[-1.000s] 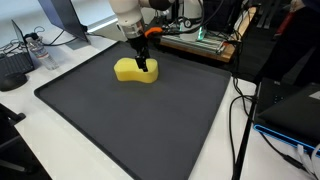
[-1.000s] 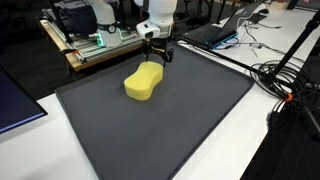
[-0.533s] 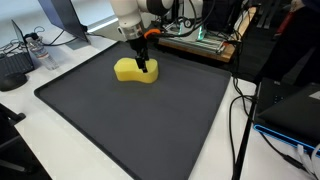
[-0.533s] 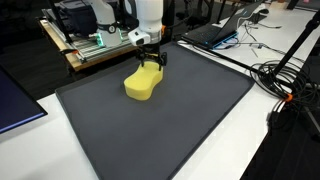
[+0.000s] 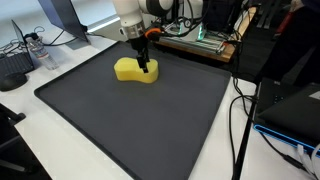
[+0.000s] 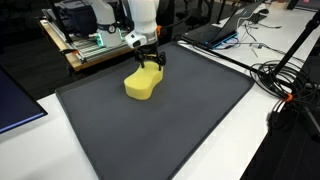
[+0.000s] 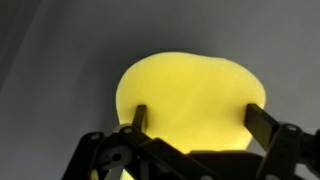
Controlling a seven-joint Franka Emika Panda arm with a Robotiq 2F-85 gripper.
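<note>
Gripper [image 6: 152, 64] fingers stand spread, straddling the yellow sponge [image 6: 143, 85] on the dark mat [image 6: 170, 125]; cables [image 6: 285, 78] lie right.

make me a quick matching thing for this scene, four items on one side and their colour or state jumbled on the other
Things:
1. sponge
2. mat
3. gripper
4. cables

Colour or state:
a. dark grey, flat, with the sponge lying on it
b. open, fingers either side of the sponge
c. yellow
d. black, lying beside the mat

Pairs: 1-c, 2-a, 3-b, 4-d
</note>
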